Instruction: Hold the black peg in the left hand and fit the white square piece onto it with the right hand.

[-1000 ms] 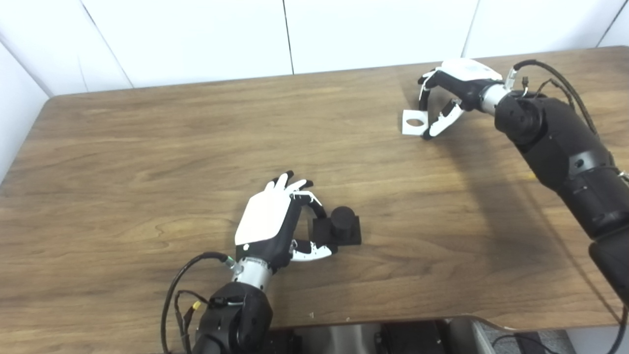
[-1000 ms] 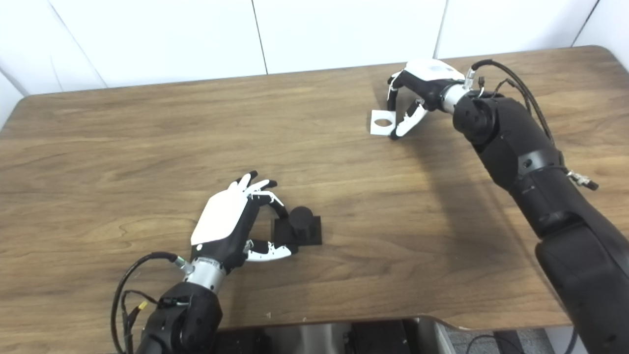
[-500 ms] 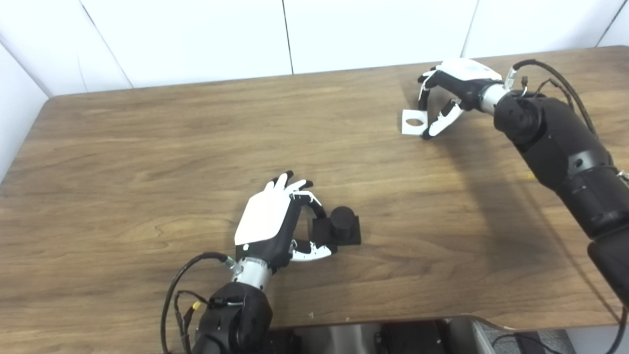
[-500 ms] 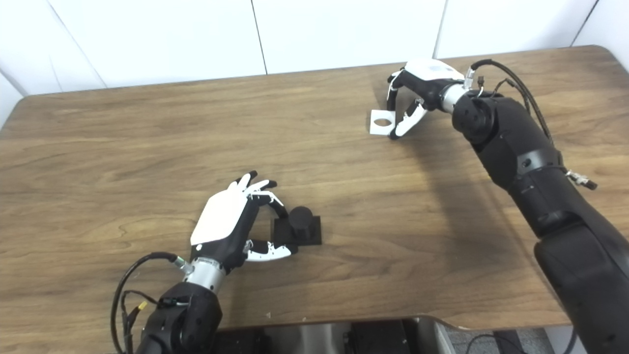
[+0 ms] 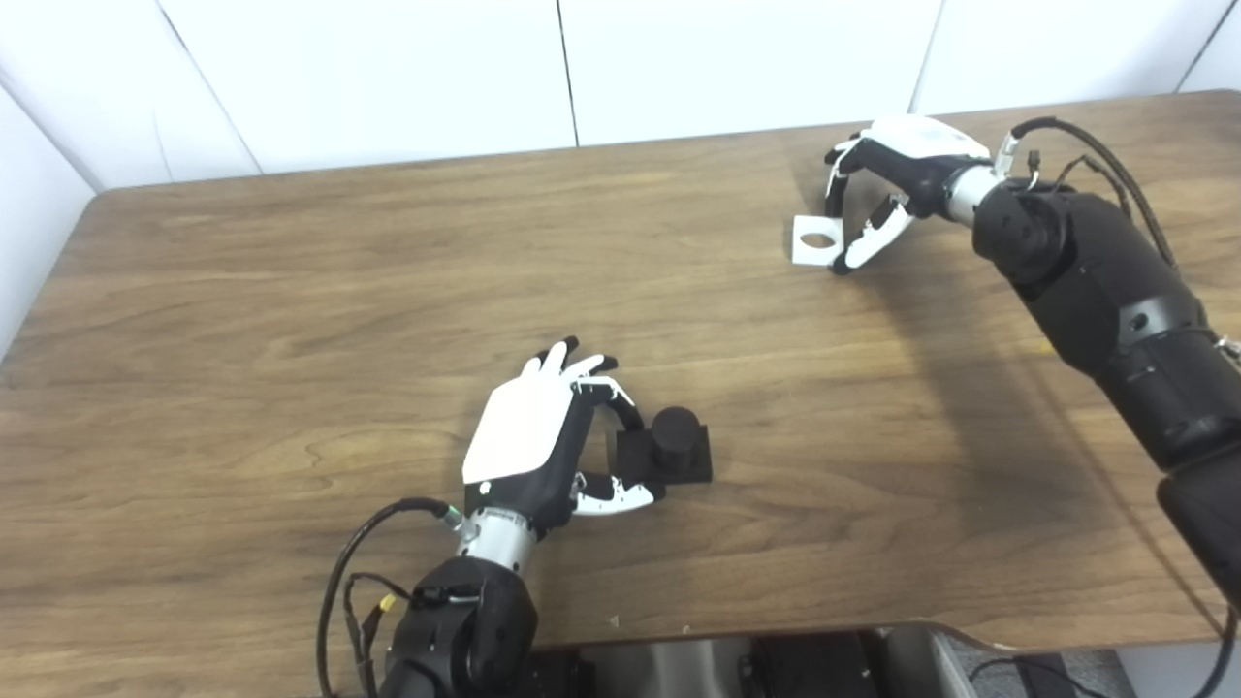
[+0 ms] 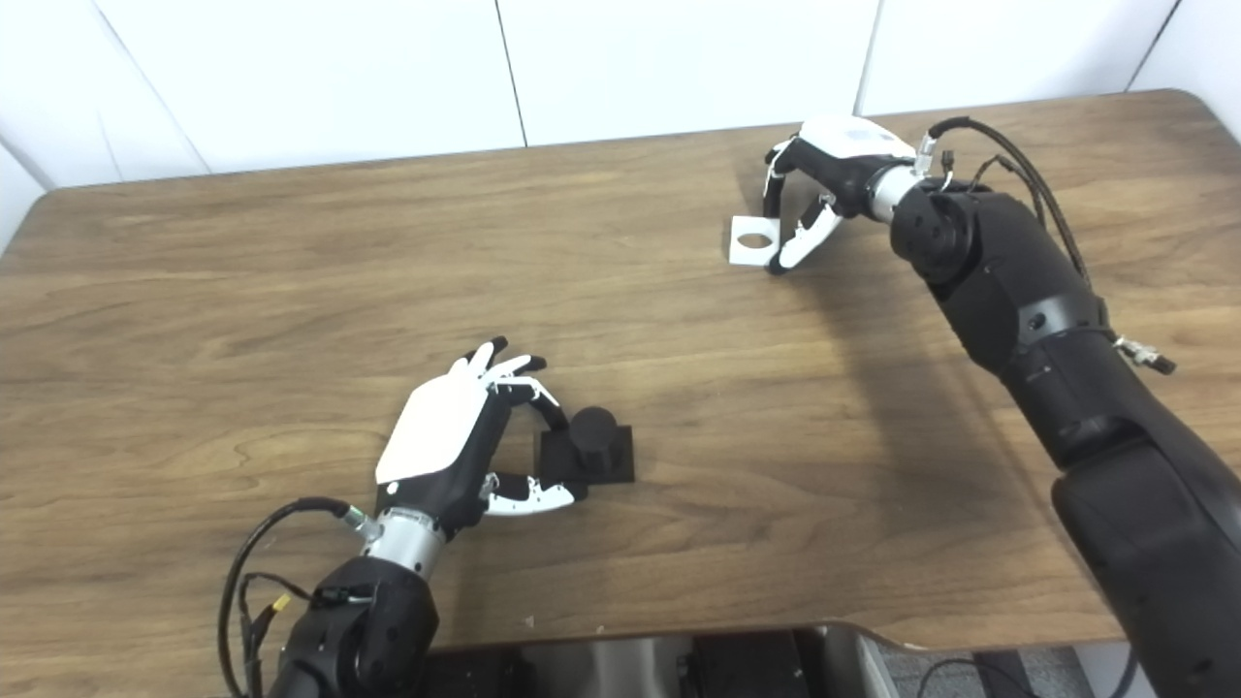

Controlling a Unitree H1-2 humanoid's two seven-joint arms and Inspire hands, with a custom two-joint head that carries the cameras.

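In the left eye view, your left hand (image 5: 528,441) curls around the black peg on its square black base (image 5: 667,448), near the front of the brown wooden table (image 5: 291,291).

In the right eye view, your right hand (image 6: 819,184) pinches the flat white square piece with a round hole (image 6: 752,240) at the far side. I think you are still grabbing. Next, lift the white piece and line up hole with peg.

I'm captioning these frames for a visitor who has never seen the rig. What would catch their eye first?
First, the white square piece with its round hole, far right on the wooden table, pinched at its edge by the right hand. Next, the black peg on its square base near the front edge, with the left hand curled against its left side.
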